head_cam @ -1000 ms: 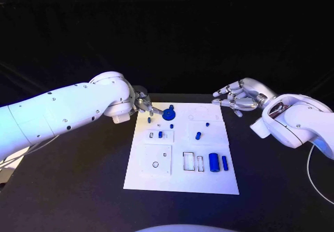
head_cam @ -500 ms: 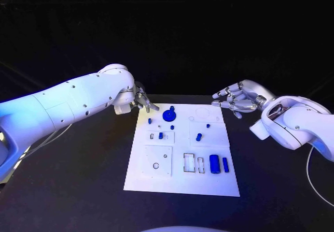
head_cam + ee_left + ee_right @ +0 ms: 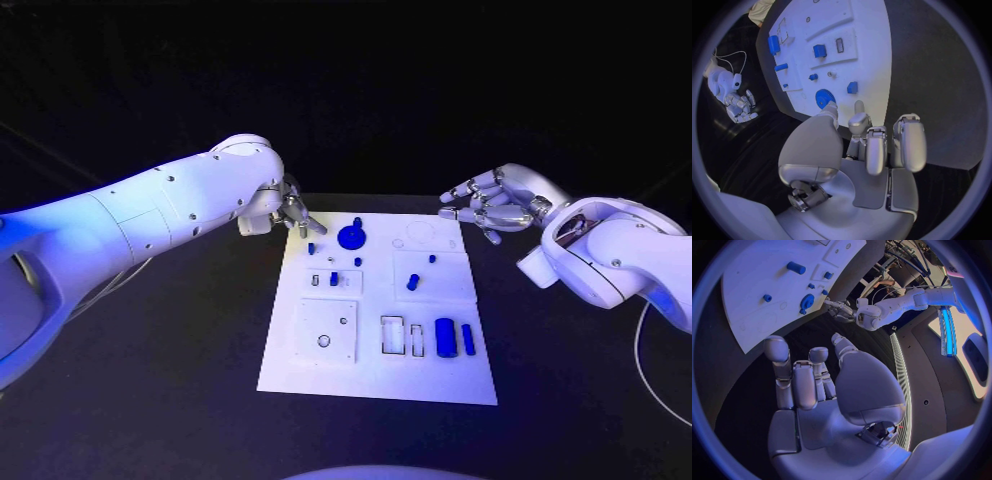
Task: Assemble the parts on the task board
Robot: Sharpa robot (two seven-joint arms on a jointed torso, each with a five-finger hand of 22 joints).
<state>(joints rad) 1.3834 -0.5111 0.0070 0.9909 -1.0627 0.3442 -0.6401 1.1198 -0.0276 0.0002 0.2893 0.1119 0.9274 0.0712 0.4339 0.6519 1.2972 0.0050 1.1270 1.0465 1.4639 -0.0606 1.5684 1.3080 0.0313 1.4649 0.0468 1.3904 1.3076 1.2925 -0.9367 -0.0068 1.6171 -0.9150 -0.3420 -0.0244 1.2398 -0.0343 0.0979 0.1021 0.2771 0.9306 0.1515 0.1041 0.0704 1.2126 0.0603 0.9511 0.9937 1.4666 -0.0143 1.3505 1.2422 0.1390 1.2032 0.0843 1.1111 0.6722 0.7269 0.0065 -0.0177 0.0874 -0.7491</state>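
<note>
The white task board (image 3: 378, 372) lies mid-table. A blue gear (image 3: 352, 238) sits at its far end, also visible in the left wrist view as the gear (image 3: 824, 97) just past my fingertips. Small blue pegs (image 3: 411, 282) stand in the middle rows, and two blue cylinders (image 3: 444, 336) lie near the front right. My left hand (image 3: 296, 213) hovers off the board's far left corner, fingers nearly closed, holding nothing. My right hand (image 3: 490, 208) hangs beyond the far right corner, fingers loosely apart and empty; the right wrist view shows the right hand (image 3: 817, 385) with a bare palm.
Black tabletop (image 3: 159, 380) surrounds the board on all sides. The front left of the board (image 3: 325, 340) carries a raised plate with small holes. Rectangular slots (image 3: 391, 335) stand open beside the cylinders.
My left hand has come down beside the blue gear near the board's far left corner, leaving the gear on the board. The right hand has hardly moved.
</note>
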